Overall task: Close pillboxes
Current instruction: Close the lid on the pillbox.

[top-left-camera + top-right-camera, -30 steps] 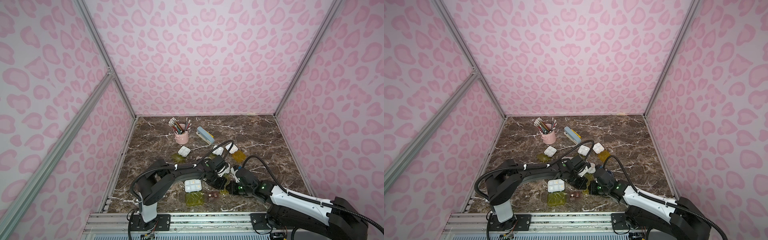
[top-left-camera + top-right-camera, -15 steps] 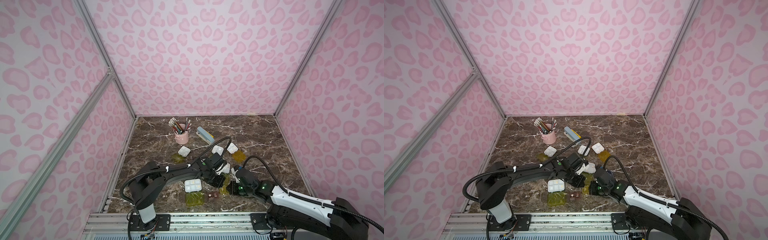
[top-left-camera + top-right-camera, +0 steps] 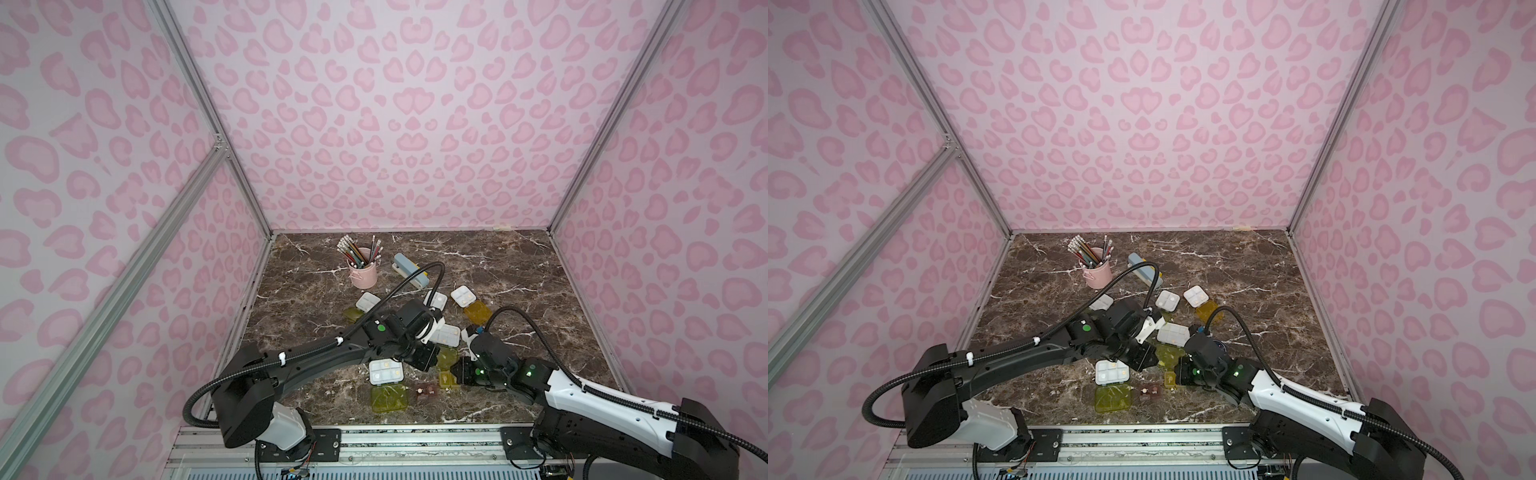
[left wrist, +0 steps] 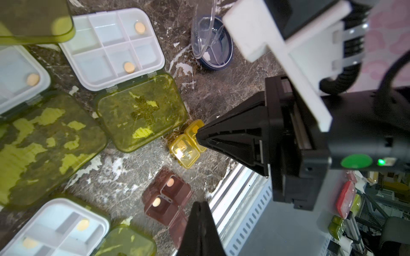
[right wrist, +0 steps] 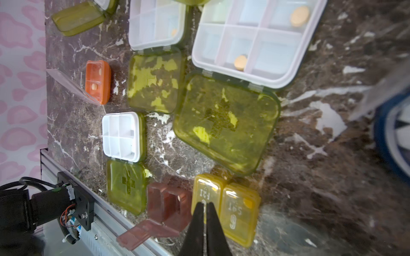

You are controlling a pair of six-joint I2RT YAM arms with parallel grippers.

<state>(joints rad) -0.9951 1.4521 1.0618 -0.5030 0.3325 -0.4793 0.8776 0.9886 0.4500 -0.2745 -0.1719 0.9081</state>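
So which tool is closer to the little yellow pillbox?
Right. The right tool, shut, has its tips against the yellow pillbox; the left tool, shut, is farther off, by the brown pillbox.

pencil cup behind pillboxes, stapler beside it

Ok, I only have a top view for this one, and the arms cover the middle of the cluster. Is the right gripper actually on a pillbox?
Observer: Yes. In the right wrist view the right gripper is shut, with its tips on the lid of a small yellow pillbox.
Operator: Is anything hidden under the left arm?
Observer: An orange pillbox, with its clear lid standing open.
Operator: And the brown pillbox?
Observer: It is open, and the wrist views show its flap folded out.
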